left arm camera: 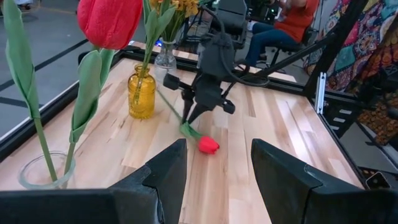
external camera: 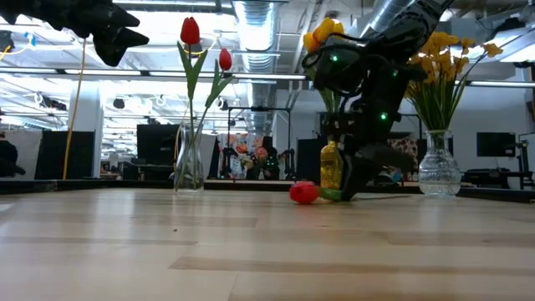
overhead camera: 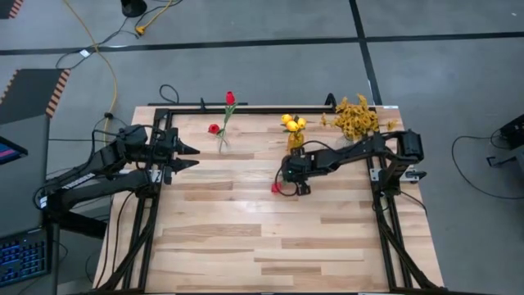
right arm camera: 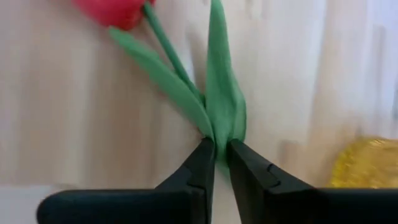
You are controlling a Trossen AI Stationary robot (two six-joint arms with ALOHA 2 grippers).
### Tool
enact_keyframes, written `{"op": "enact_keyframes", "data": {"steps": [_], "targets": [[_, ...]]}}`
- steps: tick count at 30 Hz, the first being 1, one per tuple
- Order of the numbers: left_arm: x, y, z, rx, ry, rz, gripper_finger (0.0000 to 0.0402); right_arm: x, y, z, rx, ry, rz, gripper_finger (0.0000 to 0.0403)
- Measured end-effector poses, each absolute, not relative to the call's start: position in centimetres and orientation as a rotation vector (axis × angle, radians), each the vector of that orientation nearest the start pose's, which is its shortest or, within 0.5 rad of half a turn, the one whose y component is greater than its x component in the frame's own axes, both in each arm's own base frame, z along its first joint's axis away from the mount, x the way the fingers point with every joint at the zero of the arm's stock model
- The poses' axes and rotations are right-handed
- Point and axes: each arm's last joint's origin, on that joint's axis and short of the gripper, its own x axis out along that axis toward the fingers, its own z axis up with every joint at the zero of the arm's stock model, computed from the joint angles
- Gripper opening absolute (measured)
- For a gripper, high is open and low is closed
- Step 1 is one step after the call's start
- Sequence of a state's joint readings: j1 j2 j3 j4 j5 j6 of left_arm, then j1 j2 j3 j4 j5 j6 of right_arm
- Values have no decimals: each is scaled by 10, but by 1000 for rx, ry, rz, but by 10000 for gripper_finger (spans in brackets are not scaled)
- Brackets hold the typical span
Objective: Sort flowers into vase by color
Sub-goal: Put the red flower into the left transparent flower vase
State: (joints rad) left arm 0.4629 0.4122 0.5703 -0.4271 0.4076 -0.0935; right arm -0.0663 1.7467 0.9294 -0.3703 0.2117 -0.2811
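A red tulip (overhead camera: 277, 187) lies on the table near its middle, with the bloom (external camera: 304, 193) on the wood. My right gripper (overhead camera: 296, 182) stands over it, shut on its green stem. A clear vase (overhead camera: 223, 144) at the far left-centre holds two red tulips (external camera: 191, 32). A yellow vase (overhead camera: 295, 139) holds yellow-orange tulips (overhead camera: 292, 123). A clear vase (external camera: 438, 171) at the far right holds mustard-yellow sprays (overhead camera: 356, 117). My left gripper (overhead camera: 187, 156) is open and empty at the table's left side, above the wood, and also shows in its own wrist view (left arm camera: 217, 171). My right gripper pinches the lying red tulip between its two fingers at the place where the leaves meet the stem (right arm camera: 221, 127), a short way from the bloom (right arm camera: 118, 9). The fingers come from above, pointing down, across the stem. The bloom and the stem rest on the table.
A black frame (overhead camera: 270, 107) runs along the table's far edge and its sides. The yellow vase stands just beyond my right gripper (left arm camera: 200, 106). The near half of the table (overhead camera: 270, 246) is bare wood. A seated person in orange (left arm camera: 292, 18) is beyond the table.
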Motion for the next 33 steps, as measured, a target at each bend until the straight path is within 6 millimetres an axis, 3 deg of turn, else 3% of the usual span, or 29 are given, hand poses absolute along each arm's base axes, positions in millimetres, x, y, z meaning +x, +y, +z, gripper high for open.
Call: {"op": "enact_keyframes", "data": {"steps": [9, 17, 26, 33], "targets": [[96, 35, 282, -214, 240, 63, 167, 336, -1, 163, -275, 1089, -61, 71], [97, 35, 287, -193, 190, 48, 167, 359, 16, 199, -231, 948, -71, 71], [98, 35, 292, -127, 144, 39, 167, 384, 19, 253, -200, 757, -97, 71], [98, 35, 293, -100, 138, 37, 167, 401, 18, 294, -170, 508, -120, 72]]}}
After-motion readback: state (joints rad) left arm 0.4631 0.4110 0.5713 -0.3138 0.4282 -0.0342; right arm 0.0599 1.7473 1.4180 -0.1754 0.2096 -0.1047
